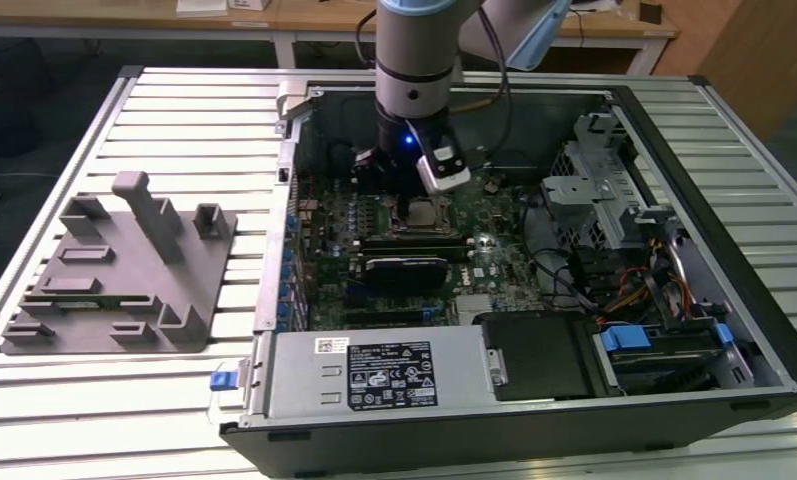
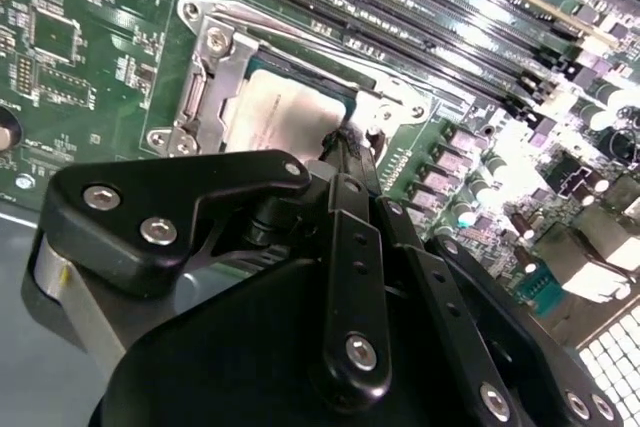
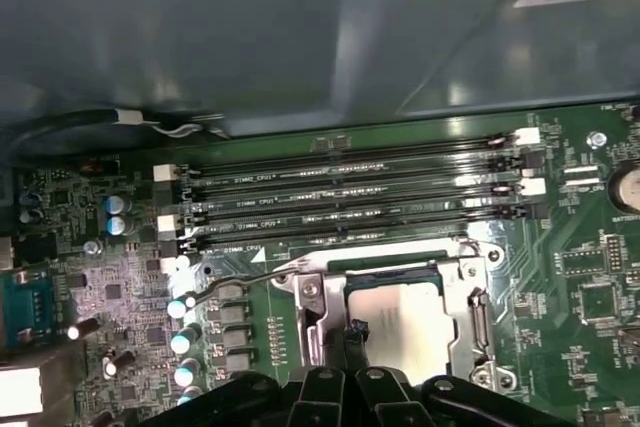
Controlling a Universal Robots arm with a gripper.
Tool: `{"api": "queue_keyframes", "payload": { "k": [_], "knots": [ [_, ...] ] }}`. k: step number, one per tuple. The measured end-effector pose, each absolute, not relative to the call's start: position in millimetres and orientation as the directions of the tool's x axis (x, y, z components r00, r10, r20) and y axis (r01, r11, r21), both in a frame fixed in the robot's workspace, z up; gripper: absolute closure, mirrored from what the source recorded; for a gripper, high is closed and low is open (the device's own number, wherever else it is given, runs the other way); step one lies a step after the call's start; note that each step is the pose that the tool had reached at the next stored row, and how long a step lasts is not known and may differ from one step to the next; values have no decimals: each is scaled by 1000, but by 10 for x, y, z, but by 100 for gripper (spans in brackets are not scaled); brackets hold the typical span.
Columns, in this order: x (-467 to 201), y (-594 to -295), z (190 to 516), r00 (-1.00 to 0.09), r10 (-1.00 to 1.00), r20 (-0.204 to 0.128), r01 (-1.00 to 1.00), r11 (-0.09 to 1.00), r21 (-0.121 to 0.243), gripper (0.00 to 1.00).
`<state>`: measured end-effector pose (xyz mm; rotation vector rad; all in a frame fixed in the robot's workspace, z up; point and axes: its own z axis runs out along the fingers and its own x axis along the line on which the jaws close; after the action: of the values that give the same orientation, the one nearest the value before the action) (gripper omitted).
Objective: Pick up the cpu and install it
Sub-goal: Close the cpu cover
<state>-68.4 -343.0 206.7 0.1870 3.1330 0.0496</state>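
One slatted table is carrying everything. One open computer case is lying across its middle and reaching towards the edge at the exterior view's right. One grey fixture tray is sitting near the table's edge at the exterior view's left, well apart from the case. One arm is reaching down into the case from the far edge.

One green motherboard is lying flat on the case floor. Four long memory slots are running side by side on it, just beside one metal socket frame. One cpu is sitting inside that frame, silvery top facing up.

The gripper is hanging over the cpu's edge. Its fingers are pressing together into one narrow tip. Whether the tip is touching the cpu or hovering just above it cannot be told.
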Motion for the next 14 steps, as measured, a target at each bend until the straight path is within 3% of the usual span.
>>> {"api": "queue_keyframes", "payload": {
  "k": [14],
  "knots": [
    [-755, -3430, 1995, -994, 105, 0, 105, 994, 37, 89]
  ]
}}
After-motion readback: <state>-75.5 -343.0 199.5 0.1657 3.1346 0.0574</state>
